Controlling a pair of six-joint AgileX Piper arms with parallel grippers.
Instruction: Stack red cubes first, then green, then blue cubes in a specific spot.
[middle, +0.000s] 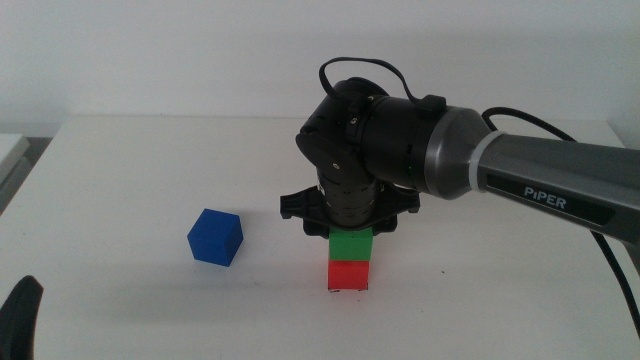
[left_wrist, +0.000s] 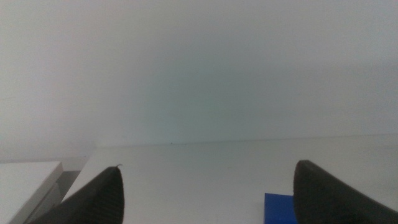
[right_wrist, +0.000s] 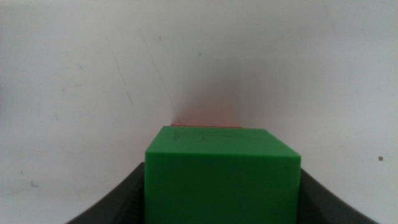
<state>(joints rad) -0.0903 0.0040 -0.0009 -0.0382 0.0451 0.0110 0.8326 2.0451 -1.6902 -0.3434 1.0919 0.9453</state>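
On counter (middle: 120, 160) centre: right pincer (middle: 351, 232) pinching green cube (middle: 352, 245) atop red cube (middle: 349, 275). Blue cube (middle: 215, 237) alone further left. Left pincer (left_wrist: 205, 199) spread, waiting at near-left edge.

The middle view looks forward and down over the white table (middle: 120, 150), far enough back to take in the green cube (middle: 352, 245) and everything beside it. The right wrist view sits just above that cube (right_wrist: 222, 171) — so near it fills the lower picture — facing the tabletop. The left wrist view hangs high (near the table's front-left edge), facing the far wall; it shares only the blue cube (left_wrist: 278, 208) (middle: 215, 237) with the middle view.
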